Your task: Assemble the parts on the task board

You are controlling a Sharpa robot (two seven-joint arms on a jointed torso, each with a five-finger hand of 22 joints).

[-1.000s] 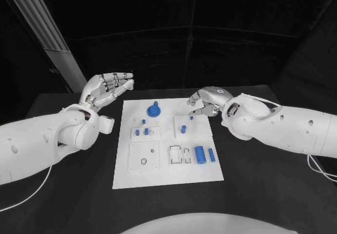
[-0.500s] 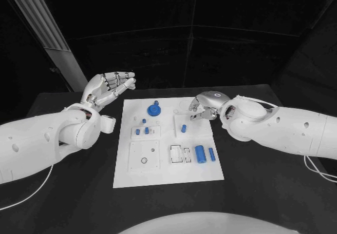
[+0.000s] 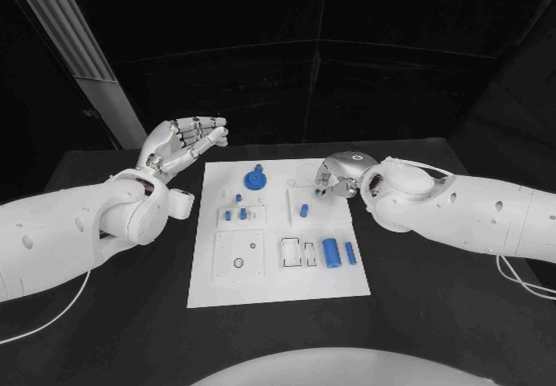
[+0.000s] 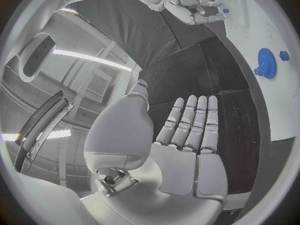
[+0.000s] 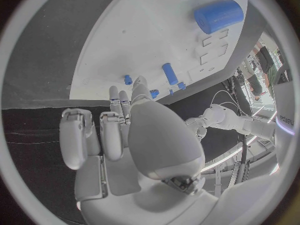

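1. A white rectangular task board (image 3: pixel 278 289) is seen lying flat in the middle of a black table (image 3: pixel 440 322), its long side running away from the robot.
2. On the far end of the board a blue toothed gear wheel (image 3: pixel 255 178) is found, with a small blue peg (image 3: pixel 238 198) just nearer than it.
3. Two short blue pins (image 3: pixel 235 215) are seen standing in a raised white block on the board's left side; nearer the robot on the same side a white square plate with a small dark ring (image 3: pixel 239 263) is set.
4. In the board's right half a small blue cylinder (image 3: pixel 304 211) stands on a square white plate; nearer the robot, a thick blue cylinder (image 3: pixel 330 253) and a thin blue rod (image 3: pixel 349 254) lie side by side beside empty white slots.
5. The left hand (image 3: pixel 181 143) is held raised beyond the board's far left corner, palm sideways, fingers straight and together, nothing gripped.
6. The right hand (image 3: pixel 333 175) is lowered over the board's far right corner, fingers curled downward; whether anything is pinched cannot be told.
7. No readable writing is seen on the board or parts.
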